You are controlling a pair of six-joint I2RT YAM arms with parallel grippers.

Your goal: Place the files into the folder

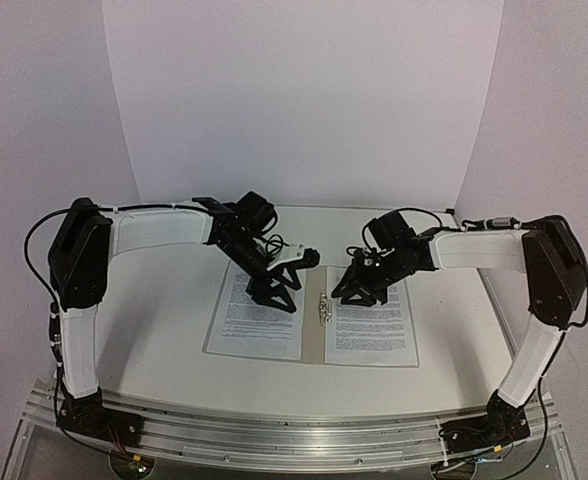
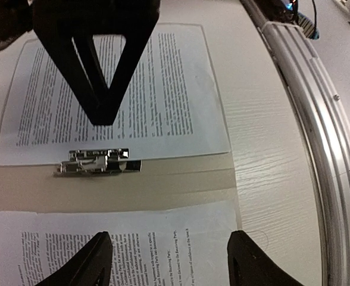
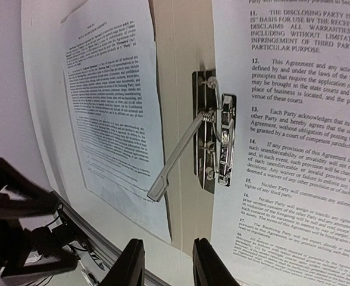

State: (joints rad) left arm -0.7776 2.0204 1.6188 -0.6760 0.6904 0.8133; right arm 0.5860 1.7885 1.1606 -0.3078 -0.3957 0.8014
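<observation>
Left gripper (image 2: 169,262) wide, empty, above left sheet (image 2: 163,232). Right gripper (image 3: 166,265) narrow, empty, clip (image 3: 213,137) at 12 o'clock. Right sheet (image 3: 294,119) reads "THE DISCLOSING PARTY".

The folder (image 2: 163,185) is plain beige-tan. The left sheet (image 1: 257,320) and the right sheet (image 1: 372,325) are white, covered with blocks of small black print. The clip (image 3: 213,140) on the spine is shiny silver. The table (image 1: 164,330) is white with a faint wood grain. The left arm (image 1: 159,228) and the right arm (image 1: 479,250) are white with black joints. The near rail (image 1: 294,435) is dull silver.
</observation>
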